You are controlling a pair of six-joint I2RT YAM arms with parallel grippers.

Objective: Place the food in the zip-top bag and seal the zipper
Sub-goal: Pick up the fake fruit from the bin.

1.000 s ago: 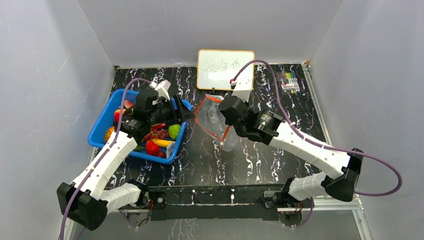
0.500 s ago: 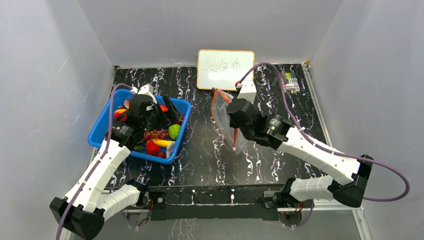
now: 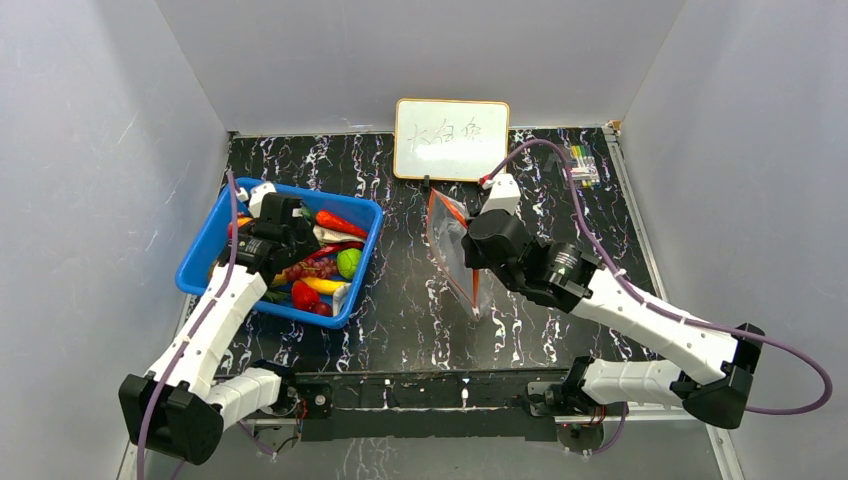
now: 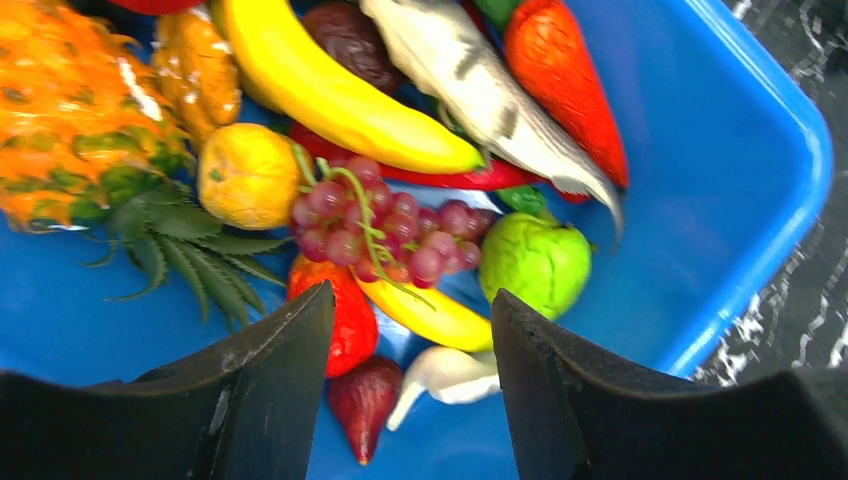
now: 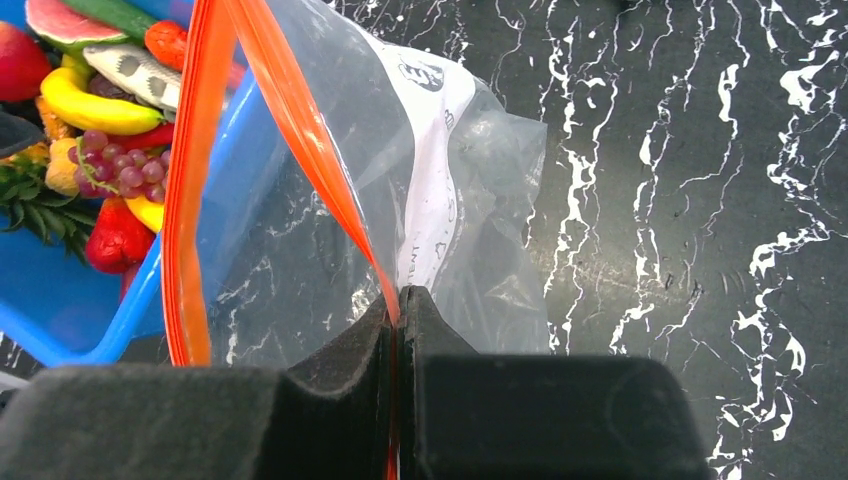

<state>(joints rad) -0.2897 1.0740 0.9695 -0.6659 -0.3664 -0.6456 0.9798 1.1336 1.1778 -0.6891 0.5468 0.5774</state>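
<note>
The food lies piled in the blue basket (image 4: 740,150): a yellow banana (image 4: 340,95), dark red grapes (image 4: 375,225), a green round fruit (image 4: 535,262), a red berry (image 4: 350,320) and a pineapple (image 4: 70,110). My left gripper (image 4: 410,300) hovers open just above this pile, with nothing between its fingers; from the top it sits over the basket's left half (image 3: 275,225). My right gripper (image 5: 398,295) is shut on the red-orange zipper (image 5: 300,130) of the clear zip-top bag (image 5: 450,200). The bag (image 3: 452,250) hangs mid-table, its mouth gaping toward the basket.
A whiteboard (image 3: 451,138) leans against the back wall. A small box of markers (image 3: 580,165) lies at the back right. Grey walls close in both sides. The basket (image 3: 200,245) takes up the table's left part, and black marbled tabletop shows between it and the bag.
My left gripper pulled back from the basket's right edge near the bag to over the basket's left half. My right gripper carried the bag a little nearer, still gripping the strip.
</note>
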